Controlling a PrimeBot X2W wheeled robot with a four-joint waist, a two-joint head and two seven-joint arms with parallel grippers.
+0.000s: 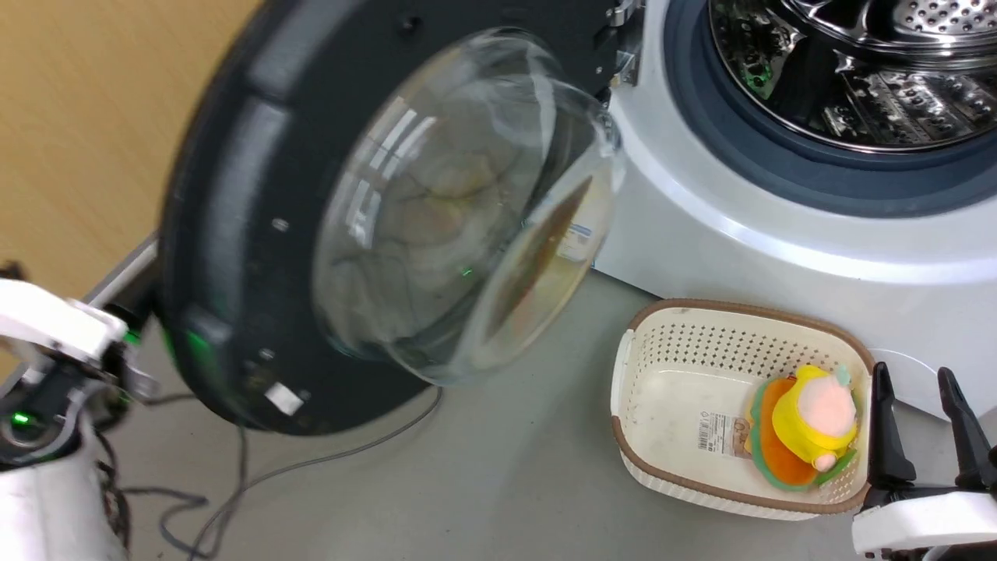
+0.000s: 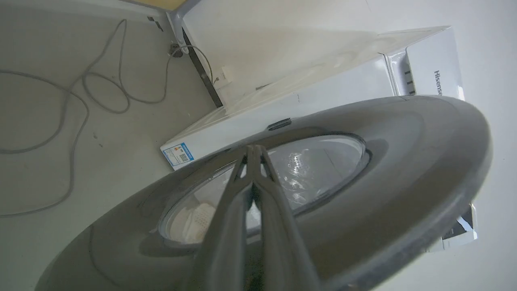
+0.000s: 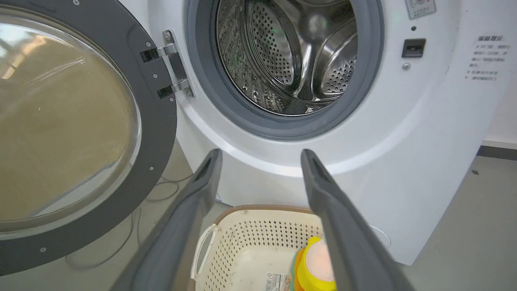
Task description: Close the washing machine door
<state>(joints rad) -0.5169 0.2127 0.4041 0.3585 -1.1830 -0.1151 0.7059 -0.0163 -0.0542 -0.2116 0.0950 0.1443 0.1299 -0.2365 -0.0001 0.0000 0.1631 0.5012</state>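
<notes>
**Door wide open, left claw behind it**

Left claw (image 2: 254, 152) is closed on nothing, fingers pressed together. It lies along the outer face of the washing machine door (image 1: 226, 234), tips near the window's edge. Contact looks likely from the left wrist view.

The door is swung fully out to the left of the washing machine (image 1: 740, 234), hung on its hinge (image 3: 171, 64), with the glass bowl (image 1: 459, 210) facing the head camera. The drum (image 1: 857, 62) is exposed.

Probable handling:
- Door is stiff and fairly heavy.
- Glossy rim is slippery.
- Bowl is fragile, so keep off it.

Best to push flat on the black rim at the edge far from the hinge. The latch likely needs a firm last shove.

A laundry basket (image 1: 670, 343) with a toy (image 1: 814, 417) sits on the floor by the machine. Right claw (image 1: 915, 379) is open and empty, above the basket, well clear of the door.
</notes>
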